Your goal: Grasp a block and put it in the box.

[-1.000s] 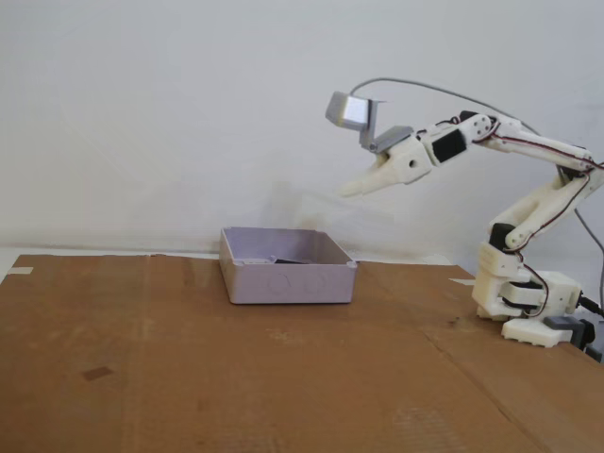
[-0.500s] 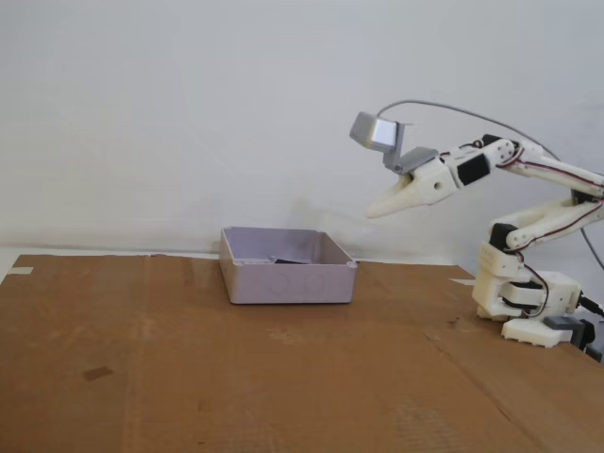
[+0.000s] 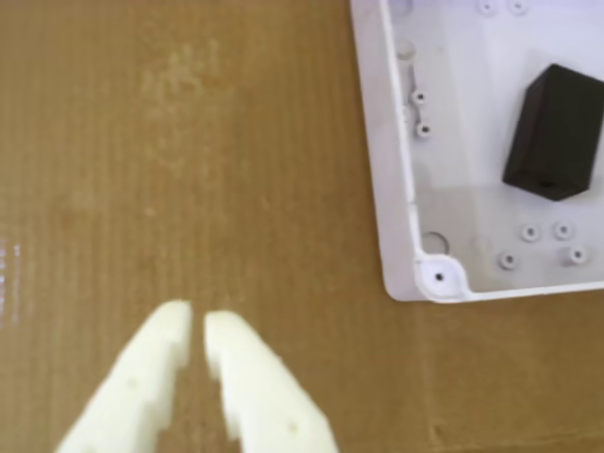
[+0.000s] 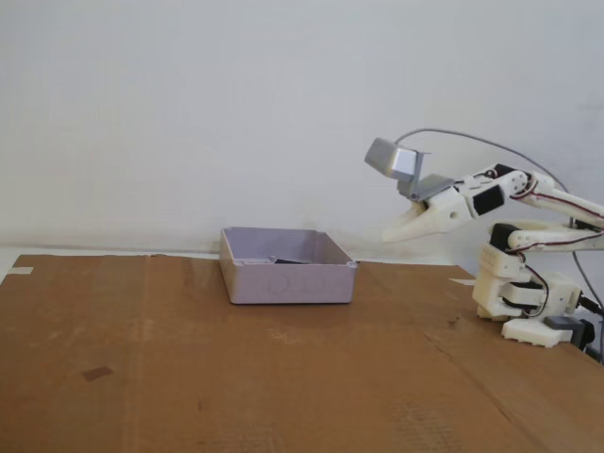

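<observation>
The black block (image 3: pixel 555 132) lies inside the pale lilac box (image 3: pixel 401 170) at the upper right of the wrist view. In the fixed view only a dark sliver of the block (image 4: pixel 288 259) shows above the wall of the box (image 4: pixel 288 281). My gripper (image 3: pixel 198 326) hovers over bare cardboard, below and left of the box corner, its white fingers nearly touching and holding nothing. From the side, the gripper (image 4: pixel 390 235) hangs in the air to the right of the box, well above the table.
Brown cardboard (image 4: pixel 236 377) covers the table. The arm's white base (image 4: pixel 524 302) stands at the right edge. A strip of tape (image 4: pixel 17 272) sits at the cardboard's far left corner, and a white wall rises behind.
The arm has folded back to the right and lowered a little, carrying the gripper away from above the box. The block stays in the box.
</observation>
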You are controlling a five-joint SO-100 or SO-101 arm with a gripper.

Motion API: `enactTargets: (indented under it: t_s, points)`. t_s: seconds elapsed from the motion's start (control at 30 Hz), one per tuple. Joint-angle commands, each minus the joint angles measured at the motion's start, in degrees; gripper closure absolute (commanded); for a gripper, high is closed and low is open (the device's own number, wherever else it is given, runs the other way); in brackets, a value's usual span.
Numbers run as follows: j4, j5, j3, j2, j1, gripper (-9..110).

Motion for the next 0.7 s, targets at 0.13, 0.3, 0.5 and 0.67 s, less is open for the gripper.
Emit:
enactTargets:
  t_s: [0.13, 0.3, 0.5, 0.67]
  points:
    - [-0.6, -0.3, 2.4, 6.8, -1.8, 101]
    - [-0.6, -0.3, 5.1, 9.3, -2.8, 101]
    - [-0.4, -0.3, 8.6, 13.1, -2.9, 101]
    - [-0.2, 0.2, 11.6, 16.7, -2.9, 101]
